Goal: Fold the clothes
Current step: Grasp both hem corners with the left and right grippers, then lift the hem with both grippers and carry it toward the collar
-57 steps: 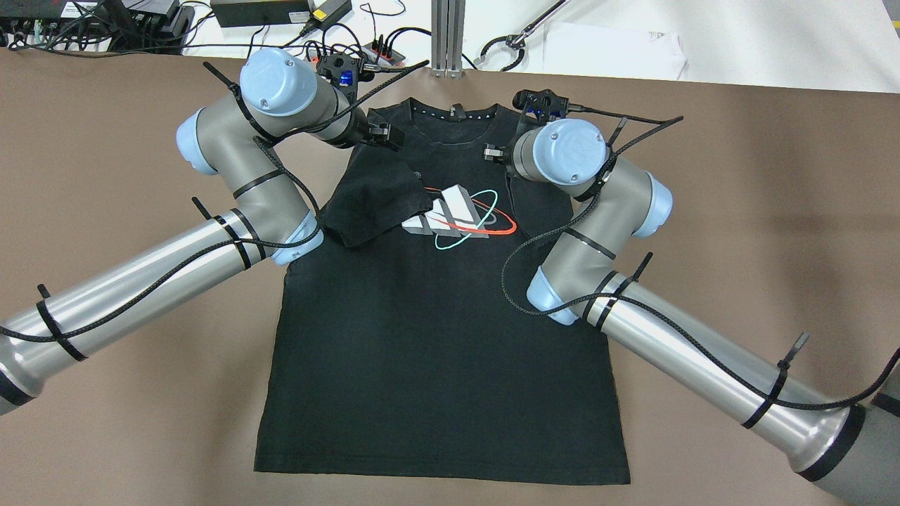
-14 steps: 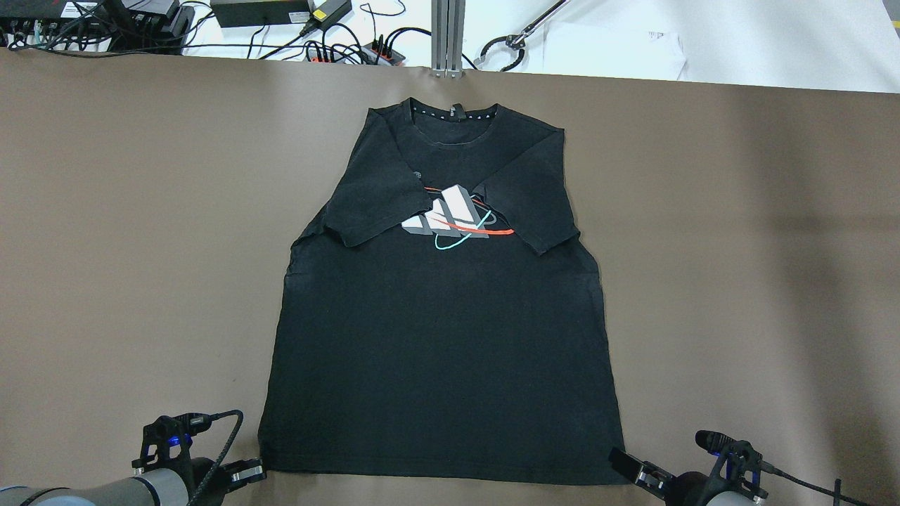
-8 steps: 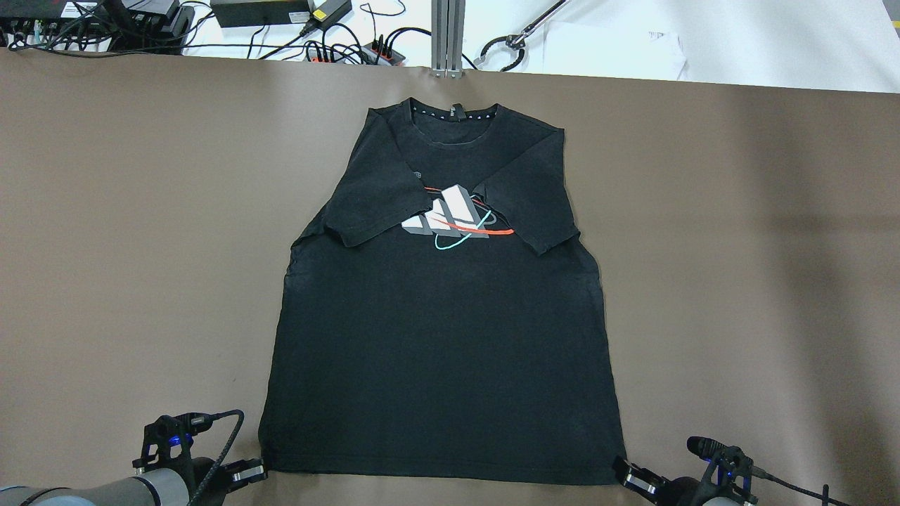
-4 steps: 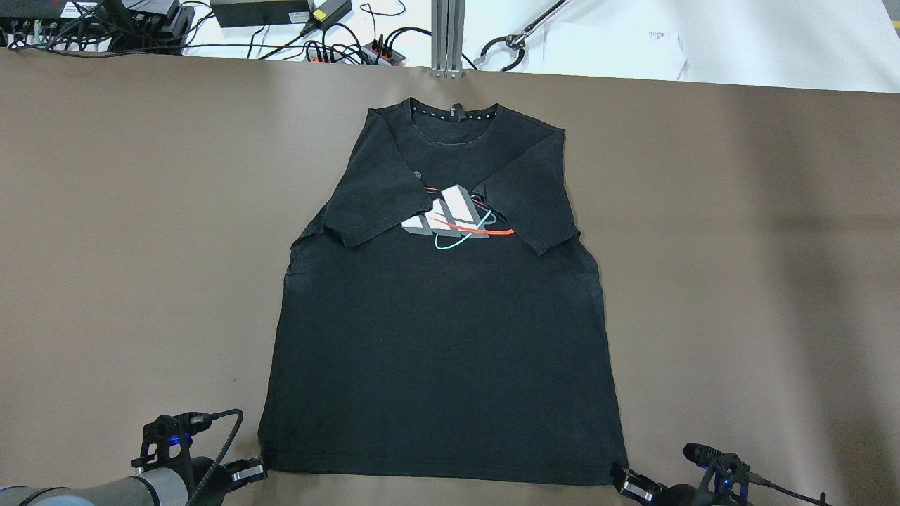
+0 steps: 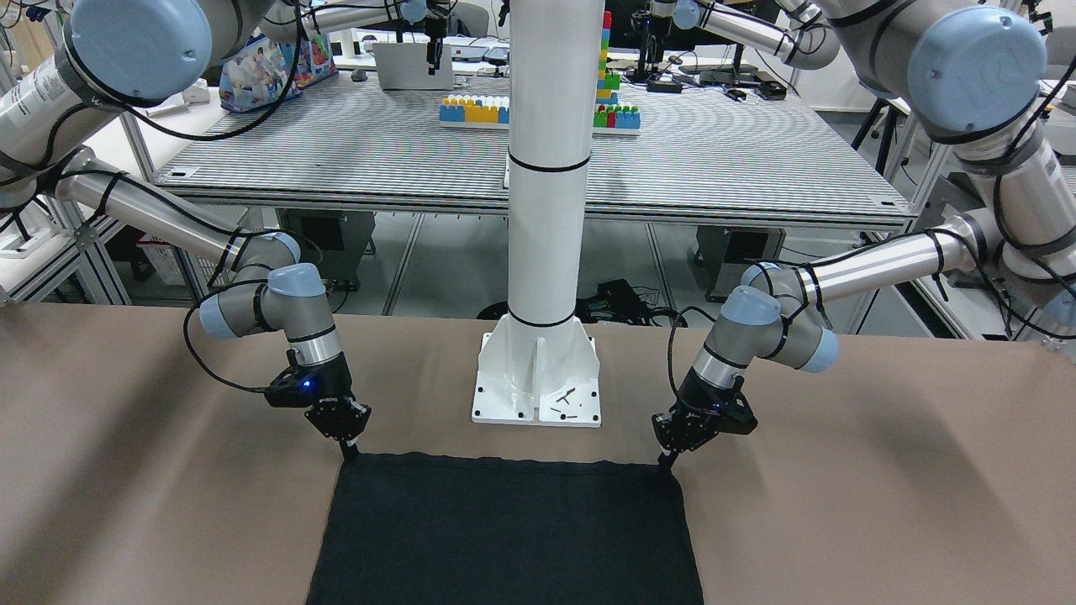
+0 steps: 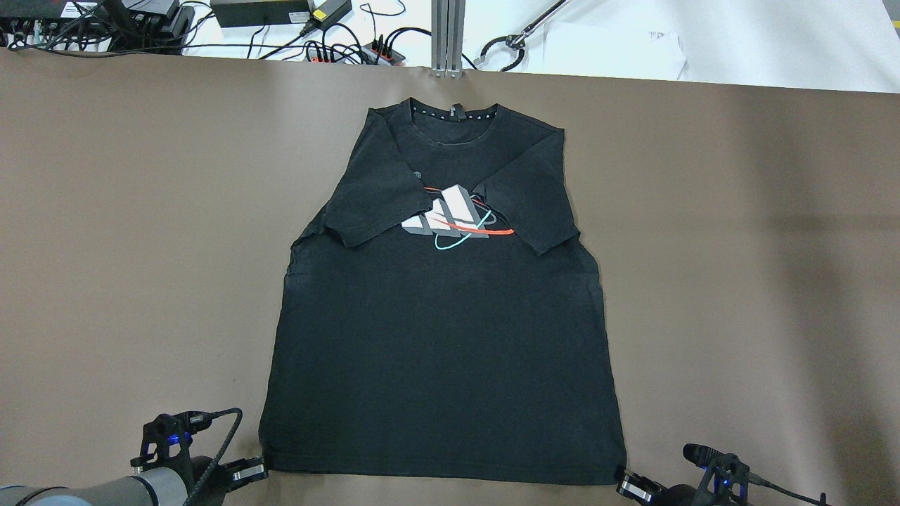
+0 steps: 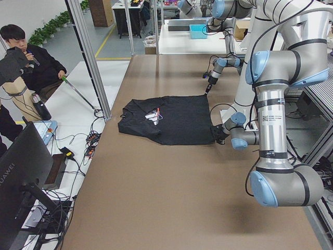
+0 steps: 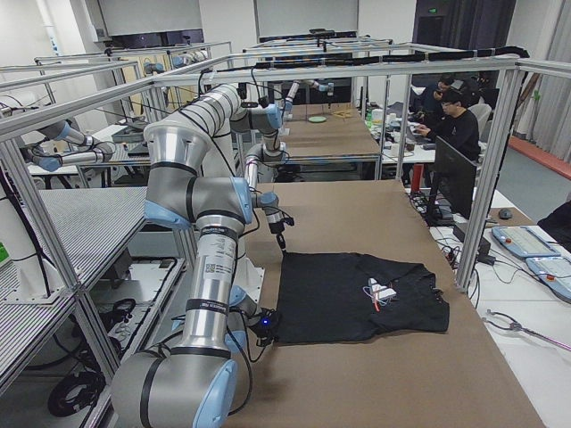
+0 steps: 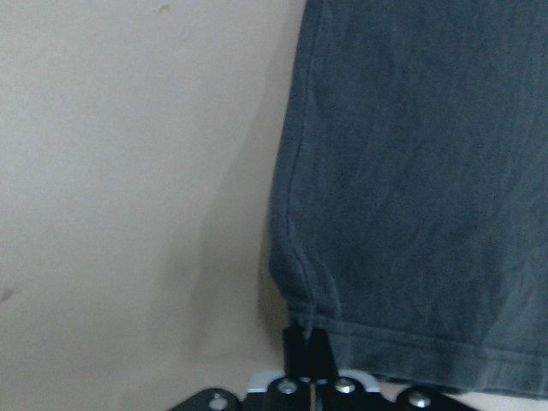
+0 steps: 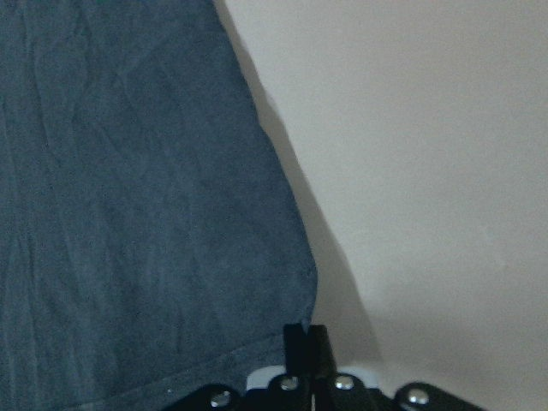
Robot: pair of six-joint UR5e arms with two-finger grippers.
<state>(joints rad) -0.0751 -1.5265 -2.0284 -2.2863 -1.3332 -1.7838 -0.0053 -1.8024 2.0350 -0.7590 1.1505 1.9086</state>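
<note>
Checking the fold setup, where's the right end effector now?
Overhead view, bottom right: the right end effector sits at the black T-shirt's near right hem corner.

Matt black cloth on a matt brown surface, among shiny robot parts.

The clothes (image 6: pixel 443 365) are soft, matt black cloth with a fine texture. They look faintly faded and lightly creased, and the hem is stitched. The chest print (image 6: pixel 450 219) looks smooth and flat against the fabric. The surface (image 6: pixel 738 281) has a smooth, matt brown covering; whether it is paper or some other sheet cannot be told. The left arm (image 5: pixel 874 260) and right arm (image 5: pixel 143 210) have satin silver metal tubes and semi-glossy pale blue plastic joint caps. The white post (image 5: pixel 546 210) looks like smooth, glossy painted metal. On the left gripper (image 9: pixel 308 338) the jaws are matt black, with shiny metal screw heads at their base.
</note>
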